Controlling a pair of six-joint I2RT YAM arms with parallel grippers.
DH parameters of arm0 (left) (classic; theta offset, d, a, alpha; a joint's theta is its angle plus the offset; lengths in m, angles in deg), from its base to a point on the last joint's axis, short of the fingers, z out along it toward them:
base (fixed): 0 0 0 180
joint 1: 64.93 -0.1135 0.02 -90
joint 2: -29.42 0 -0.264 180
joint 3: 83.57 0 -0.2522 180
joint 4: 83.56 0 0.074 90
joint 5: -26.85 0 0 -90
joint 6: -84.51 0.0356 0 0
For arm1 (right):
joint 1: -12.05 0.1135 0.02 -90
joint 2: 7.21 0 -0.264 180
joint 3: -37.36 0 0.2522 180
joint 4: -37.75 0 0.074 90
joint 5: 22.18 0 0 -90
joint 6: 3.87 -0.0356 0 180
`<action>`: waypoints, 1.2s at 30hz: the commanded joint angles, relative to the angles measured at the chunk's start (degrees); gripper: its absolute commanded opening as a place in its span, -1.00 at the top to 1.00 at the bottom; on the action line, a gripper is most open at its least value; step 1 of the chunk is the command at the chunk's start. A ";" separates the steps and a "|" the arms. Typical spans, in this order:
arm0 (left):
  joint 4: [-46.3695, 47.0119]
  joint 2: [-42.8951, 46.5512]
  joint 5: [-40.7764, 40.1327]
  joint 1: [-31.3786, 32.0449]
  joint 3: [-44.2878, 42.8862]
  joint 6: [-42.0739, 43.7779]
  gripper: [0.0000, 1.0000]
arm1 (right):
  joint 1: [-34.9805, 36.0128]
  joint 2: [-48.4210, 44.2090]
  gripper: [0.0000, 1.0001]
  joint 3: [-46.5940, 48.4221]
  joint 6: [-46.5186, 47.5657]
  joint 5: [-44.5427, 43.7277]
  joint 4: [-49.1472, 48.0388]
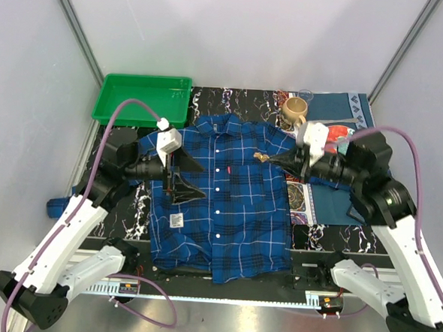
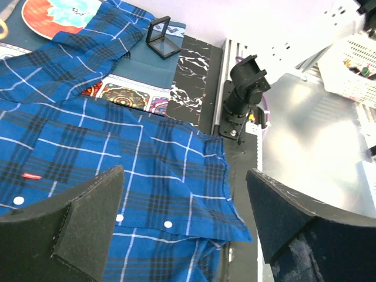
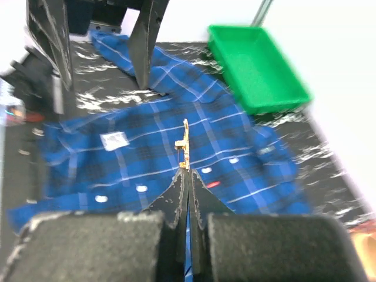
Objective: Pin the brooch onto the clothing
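Observation:
The blue plaid shirt point(image 1: 227, 204) lies flat on the table, collar far, buttons down its middle. It also shows in the left wrist view point(image 2: 117, 170) and the right wrist view point(image 3: 147, 153). My right gripper point(image 1: 274, 161) is shut on the small gold brooch point(image 1: 262, 158), held edge-on above the shirt's right chest. In the right wrist view the brooch point(image 3: 184, 147) sticks out from the closed fingertips point(image 3: 188, 173). My left gripper point(image 1: 182, 175) is open and empty over the shirt's left side; its wide-apart fingers point(image 2: 88, 211) frame two of the shirt's buttons.
A green tray point(image 1: 143, 99) stands at the back left. A tan mug point(image 1: 293, 110) and patterned mats point(image 1: 310, 198) lie at the back right. A small black open box point(image 2: 161, 36) sits on a mat beside the shirt.

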 commanded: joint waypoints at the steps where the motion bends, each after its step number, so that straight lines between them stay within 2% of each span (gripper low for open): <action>1: 7.07 2.07 2.73 -0.34 0.72 -11.47 -0.77 | 4.67 -7.22 1.00 -4.70 32.00 -12.05 -1.54; 3: 7.34 1.90 2.91 -0.34 -0.76 -11.49 -0.75 | 6.78 -8.99 1.00 -7.51 38.63 -13.55 -2.60; 4: 6.82 1.98 0.47 -0.34 -1.38 -9.14 -0.70 | 7.31 -10.39 1.00 -8.39 44.92 -13.73 -2.78; 6: 4.98 2.95 -2.35 -0.25 -3.13 -5.10 -0.65 | 8.36 -11.72 1.00 -11.02 51.11 -13.82 -3.13; 7: 3.49 3.21 -3.93 -0.25 -3.93 0.76 -0.61 | 8.54 -13.29 1.00 -12.17 56.71 -13.73 -3.74; 9: -1.51 3.39 -4.91 0.71 -6.12 9.56 -0.57 | 8.81 -15.32 1.00 -17.25 62.10 -13.73 -8.22; 10: -3.36 3.57 -8.05 1.59 -6.66 18.57 -0.56 | 8.81 -17.15 1.00 -18.93 67.35 -13.65 -9.71; 13: -7.15 5.93 -16.74 6.77 -5.79 33.27 -0.50 | 8.98 -19.36 1.00 -24.04 74.49 -13.03 -14.90; 16: -7.25 6.99 -22.38 11.43 -4.38 41.65 -0.49 | 8.90 -20.59 1.00 -27.20 78.01 -11.98 -19.38; 20: -3.83 8.40 -29.69 16.70 -1.48 49.23 -0.51 | 8.98 -22.27 1.00 -34.32 84.96 -10.05 -31.76; 26: 0.66 7.52 -34.53 21.01 -0.69 56.00 -0.50 | 9.07 -23.23 1.00 -36.09 87.79 -6.18 -31.08; 30: 3.99 7.70 -38.48 25.22 0.98 63.46 -0.40 | 8.98 -23.50 1.00 -35.91 84.99 -4.95 -31.43; 34: 10.92 7.61 -41.47 29.18 3.27 69.71 -0.21 | 8.98 -23.76 1.00 -37.23 86.29 -2.66 -34.05; 36: 12.61 7.00 -42.70 31.11 3.45 72.08 -0.20 | 8.98 -23.68 1.00 -37.23 86.13 -1.17 -33.64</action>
